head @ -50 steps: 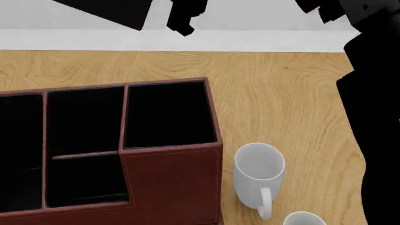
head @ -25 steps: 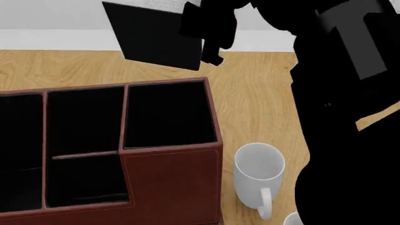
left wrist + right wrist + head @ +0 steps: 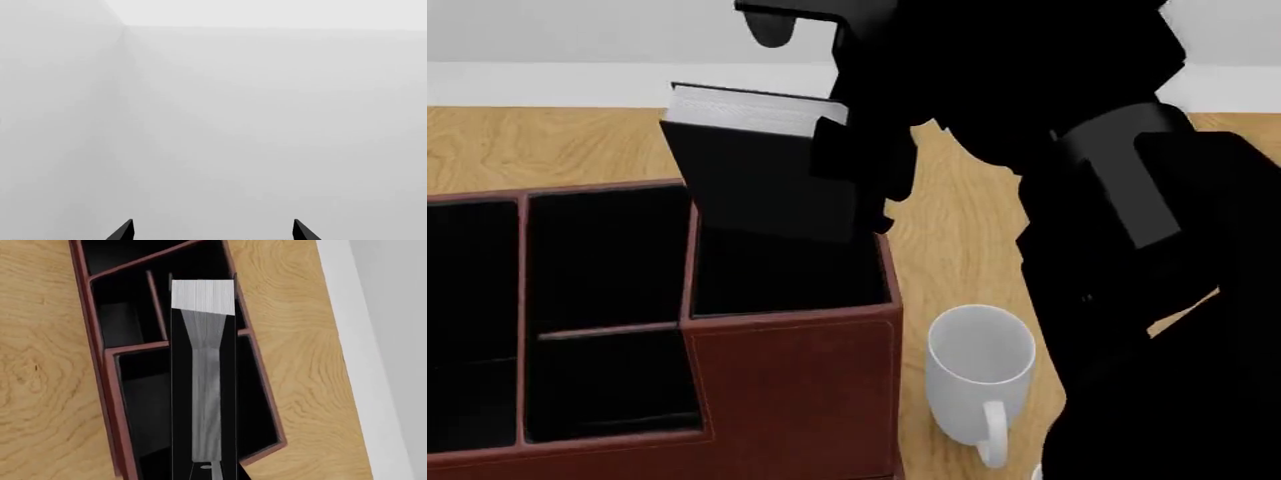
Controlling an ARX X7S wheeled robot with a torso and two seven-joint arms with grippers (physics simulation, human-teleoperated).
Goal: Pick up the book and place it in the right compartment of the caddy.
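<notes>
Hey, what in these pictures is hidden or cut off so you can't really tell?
- Right gripper: head view, black on black against the book; finger contact unclear.
- Book's lower corner: head view, lost against the dark right compartment.
- Caddy: head view, cut by left and bottom edges.
- Left gripper: left wrist view, only fingertips show.

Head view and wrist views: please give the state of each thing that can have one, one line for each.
book: held in the air, tilted, lower end at the mouth of the right compartment, not yet set down
right gripper: shut on the book
left gripper: open, holding nothing
caddy: upright, its visible sections hold nothing
white mug: upright on the table, beside the caddy
</notes>
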